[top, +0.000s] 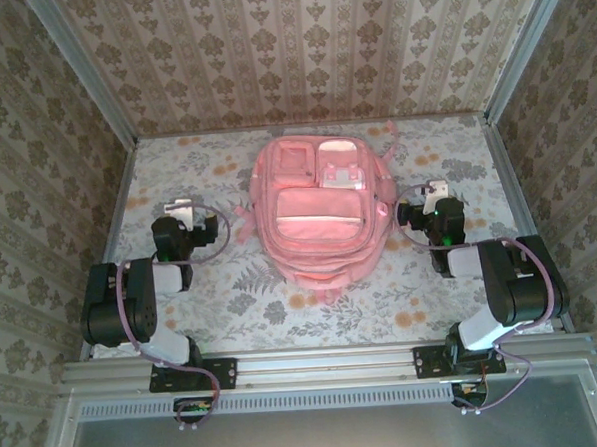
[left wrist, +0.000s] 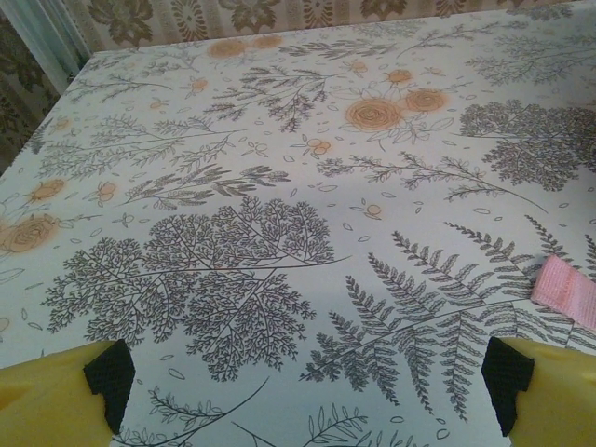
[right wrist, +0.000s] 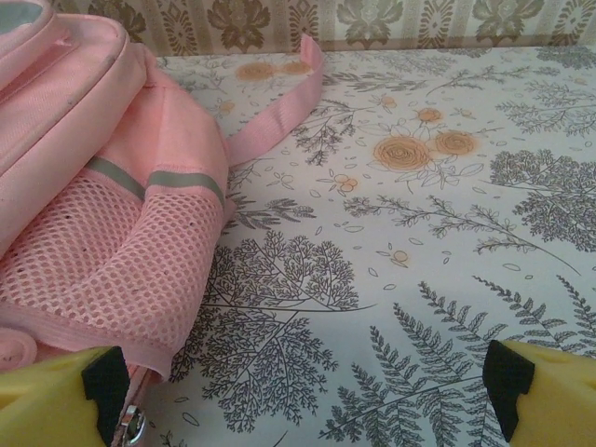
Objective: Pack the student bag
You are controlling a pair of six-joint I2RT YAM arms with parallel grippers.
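Note:
The student bag [top: 316, 211], a large soft pink backpack with lighter front pockets and a small white patch, lies flat in the middle of the flowered table. My left gripper [top: 181, 212] rests left of it, open, with bare cloth between its yellow fingers [left wrist: 56, 396]. A pink strap end [left wrist: 565, 291] shows at the right edge of the left wrist view. My right gripper [top: 435, 196] sits right of the bag, open and empty. The right wrist view has the student bag [right wrist: 112, 233] with its mesh side pocket beside the left finger [right wrist: 65, 400].
The flowered tablecloth [top: 233, 317] covers the table, walled by patterned panels on three sides. A loose pink strap [right wrist: 275, 116] lies on the cloth behind the bag's side. A metal rail [top: 326, 362] carries both arm bases at the near edge.

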